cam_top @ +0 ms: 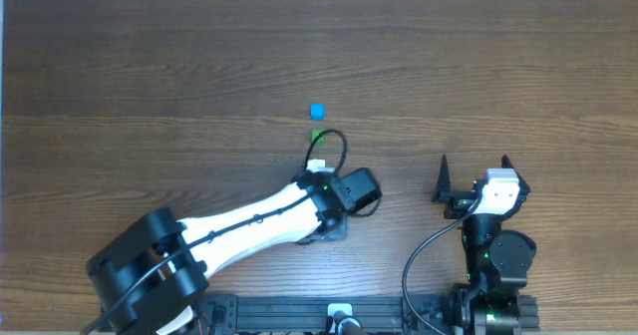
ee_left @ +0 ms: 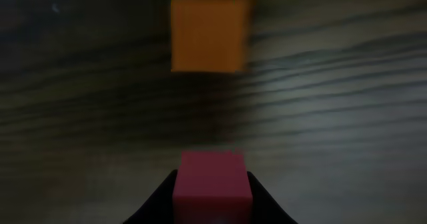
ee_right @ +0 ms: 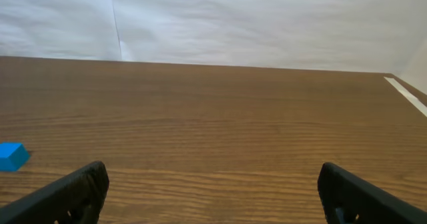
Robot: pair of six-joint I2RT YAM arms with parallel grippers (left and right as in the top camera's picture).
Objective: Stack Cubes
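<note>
— Brown wood-grain tabletop (cam_top: 150, 56) lies under everything we have, with a plain white backdrop (ee_right: 267, 24) beyond its far edge. Where do we put the cubes?

— We see the small blue cube (cam_top: 317, 111) alone near the middle of the table. The small green cube (cam_top: 318, 136) is just beside it on the robot's side, apart from it and not yet on top.

— Why that line-up, in our view?

— We judge the blue one to be the base. It sits straight ahead of the green one, so the carry should be short: up, then forward.

— And the left gripper (ee_left: 212, 187)?

— We see it set to the width of the green cube, one dark finger against each side face, so we take it as clamped on that cube. Whether the cube is off the wood we cannot tell.

— The right gripper (cam_top: 475, 170)?

— We see it spread wide, with nothing between its fingers and touching nothing, well apart to the right near its own base. We reckon it stands there to stay clear of the left arm's path. The blue cube shows at the edge of its wrist view.
</note>
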